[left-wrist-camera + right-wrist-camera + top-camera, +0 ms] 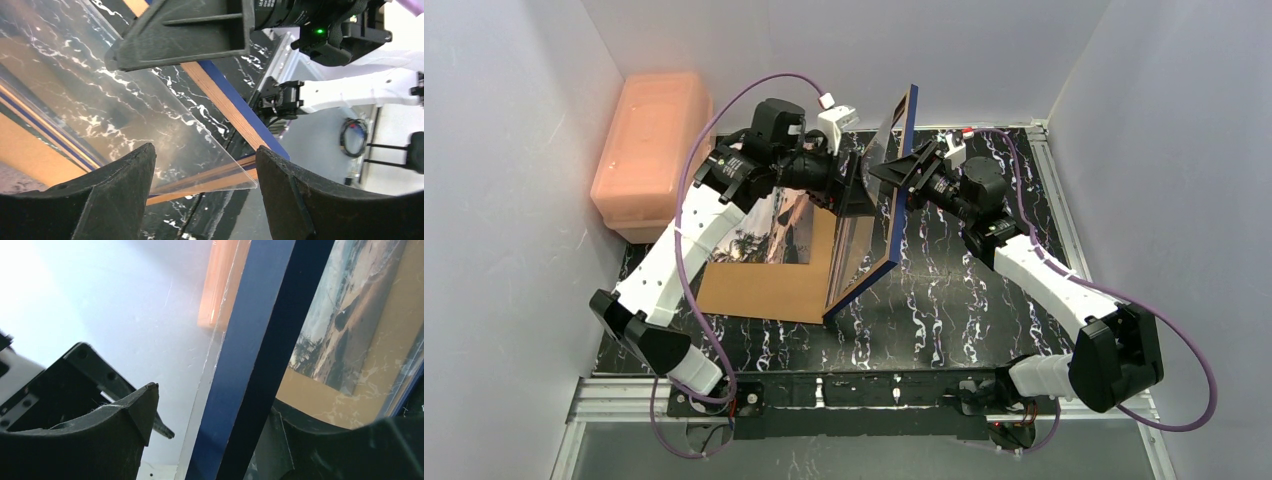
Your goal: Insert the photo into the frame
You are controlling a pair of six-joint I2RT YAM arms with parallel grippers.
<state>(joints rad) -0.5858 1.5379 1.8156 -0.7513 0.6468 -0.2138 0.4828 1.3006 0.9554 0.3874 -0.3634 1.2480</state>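
Note:
The frame (pixel 894 232) stands on its long edge, tilted, in the middle of the table, with its navy border facing right. My right gripper (pixel 904 172) is open astride its upper edge (pixel 245 365); the left finger (pixel 135 405) stands clear of the blue border. My left gripper (pixel 856 195) is open on the frame's left side. A corner of the clear glazing pane (pixel 150 115) lies between its fingers (pixel 202 155), touching neither. The photo (pixel 769 225), a beach print, lies flat on the brown backing board (pixel 754 290), and shows through the glazing as the photo (pixel 340 325).
An orange-pink plastic box (pixel 649 140) stands at the back left against the wall. White walls close in the black marbled table (pixel 964 300) on three sides. The right arm (pixel 1044 270) reaches in from the front right.

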